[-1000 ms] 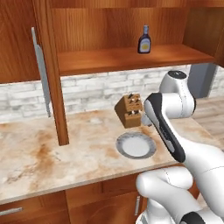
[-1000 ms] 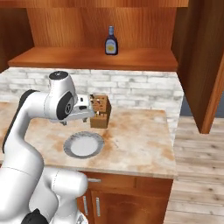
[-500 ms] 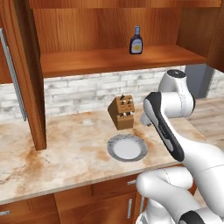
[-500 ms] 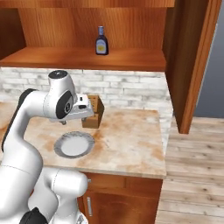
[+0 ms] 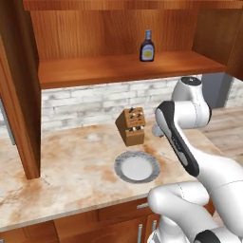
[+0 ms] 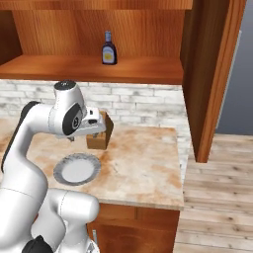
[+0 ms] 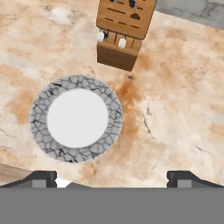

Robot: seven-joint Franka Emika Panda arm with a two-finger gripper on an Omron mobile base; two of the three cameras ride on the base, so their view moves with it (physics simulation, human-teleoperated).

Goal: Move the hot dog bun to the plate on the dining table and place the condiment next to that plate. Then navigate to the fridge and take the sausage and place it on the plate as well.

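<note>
The condiment (image 5: 147,46) (image 6: 109,48), a dark bottle with a pale cap and yellowish label, stands upright on the wooden shelf (image 5: 95,69) above the counter. My gripper (image 7: 113,178) hangs open over the counter with nothing between its fingertips, which are spread wide. Below and ahead of it lies a grey-rimmed whitish plate (image 7: 76,117). The hot dog bun, the blue plate, the dining table, the fridge and the sausage are out of view.
A wooden knife block (image 5: 131,126) (image 6: 99,134) (image 7: 124,33) stands just behind the grey-rimmed plate (image 5: 136,167) (image 6: 77,169) on the stained marble counter (image 5: 71,161). Open cabinet doors flank the shelf (image 5: 16,95) (image 6: 217,74). Wooden floor lies to the right.
The whole scene has slid left in both base views, so the base has driven to the right along the counter. The gripper stays open.
</note>
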